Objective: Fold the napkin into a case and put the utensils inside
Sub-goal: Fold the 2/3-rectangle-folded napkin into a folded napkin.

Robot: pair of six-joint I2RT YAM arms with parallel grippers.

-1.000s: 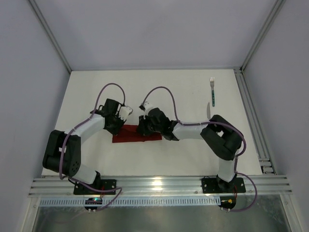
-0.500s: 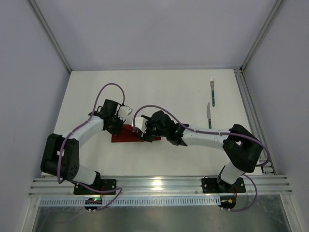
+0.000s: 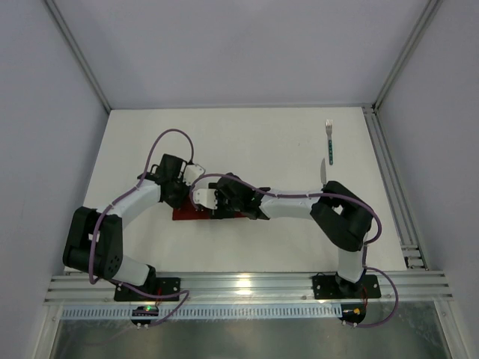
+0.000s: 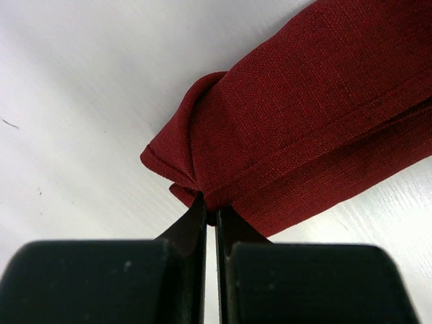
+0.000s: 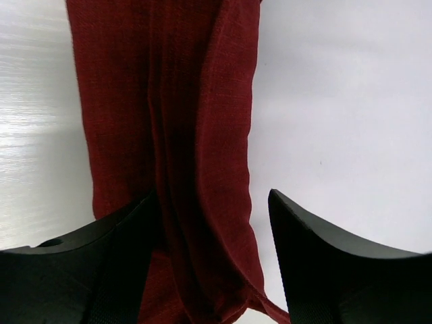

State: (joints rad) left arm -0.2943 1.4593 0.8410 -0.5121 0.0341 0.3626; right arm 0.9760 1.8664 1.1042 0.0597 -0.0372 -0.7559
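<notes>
We see the napkin [image 3: 185, 215] folded into a narrow strip on the table [image 3: 262, 142] between the two arms. The fork [image 3: 328, 142] and knife [image 3: 322, 170] lie well apart from it at the far right, not yet put inside. The left fingers [image 4: 189, 233] are pressed together on the hem at one end of the strip, pinching only a thin bite of cloth. The right fingers [image 5: 317, 256] stand spread above the strip and hold nothing, one over the cloth and the other over bare table beside it. Our main worry is the fold itself: the layers look loose and rounded rather than creased (the right wrist view shows a soft ridge down the middle). If the left fingers let go or tug sideways, the strip could spring open or slide along the table. If the right fingers come down from here, the one above the cloth might snag the top layer and bunch it. We cannot tell where the pouch's mouth lies, so a utensil could be pushed against a closed edge. The flat, slim utensils may also slip when picked up.
</notes>
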